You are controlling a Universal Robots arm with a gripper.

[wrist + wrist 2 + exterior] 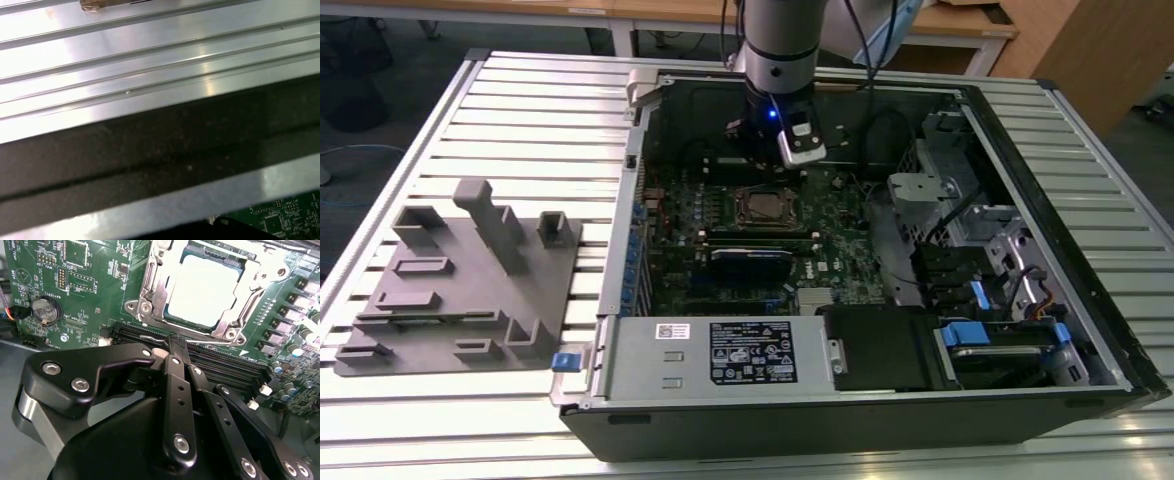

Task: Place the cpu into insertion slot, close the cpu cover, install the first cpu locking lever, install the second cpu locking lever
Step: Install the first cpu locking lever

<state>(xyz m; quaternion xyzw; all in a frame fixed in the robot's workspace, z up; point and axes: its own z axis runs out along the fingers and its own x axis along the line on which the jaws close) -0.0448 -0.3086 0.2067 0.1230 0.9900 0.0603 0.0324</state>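
Green circuit board [95,275] filled the upper part of the second wrist view, with the cpu [202,290] seated in the insertion slot [761,207], its pale silvery top showing flat and square. The cpu cover [159,287] lay down around it, so the chip showed through the frame's square window; bright screws sat at the frame's corners. The gripper [176,345] hung just beside the socket's near edge, over the long black memory slots [225,365]; its black fingers [175,390] ran together to a closed tip, and whether anything was pinched there I could not tell. A thin silvery bar [149,338] lay along that socket edge, close to the fingertips; a round coin battery [45,310] sat well apart on the board.

In the exterior view the arm [774,40] reached down into the open computer case [854,420], ending above the board between the slot and the case's far wall. The case lay on a slatted aluminium table [494,110]; a grey fixture [454,290] stood on the table at the exterior view's left, apart from the case. In the first wrist view the table's ribbed metal ran beside a dark case wall [150,155].
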